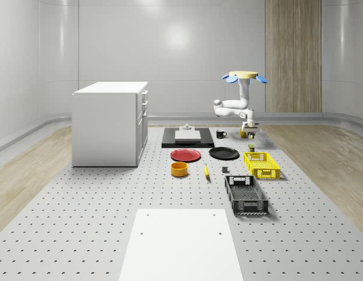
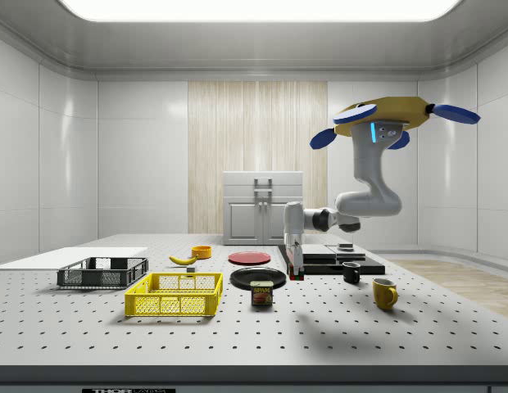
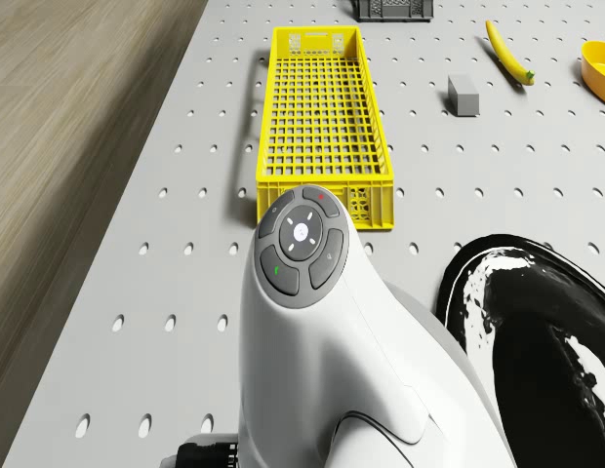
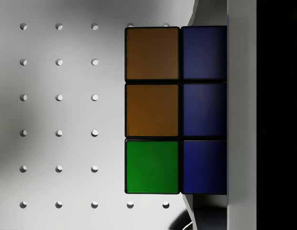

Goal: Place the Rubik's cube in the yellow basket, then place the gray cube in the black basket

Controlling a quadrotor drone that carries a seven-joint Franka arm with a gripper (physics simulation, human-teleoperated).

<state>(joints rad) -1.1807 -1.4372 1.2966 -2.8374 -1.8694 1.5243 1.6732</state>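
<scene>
Perforated gray table [image 1: 82, 222] carries white cabinet [image 1: 109, 123], yellow basket [image 1: 261, 164], black basket [image 1: 246, 195], red plate [image 1: 185, 155], black plate [image 1: 223, 153], banana [image 1: 206, 170], gray cube [image 1: 225, 170].

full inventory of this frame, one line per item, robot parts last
Rubik's cube: 1, orange, green and blue tiles, right under the gripper
yellow basket: 1, yellow, table, whole-scene view's right
black basket: 1, black, nearer the camera than the yellow basket
gray cube: 1, gray, beside the yellow basket
banana: 1, yellow, by the bowl
bowl: 1, orange-yellow, in front of the red plate
red plate: 1, red
black plate: 1, black
black mug: 1, black
yellow mug: 1, yellow
can: 1, labelled
cabinet: 1, white
drone: 1, yellow, blue rotors, hovering
arm: 1, white
gripper: 1, low over the table
</scene>
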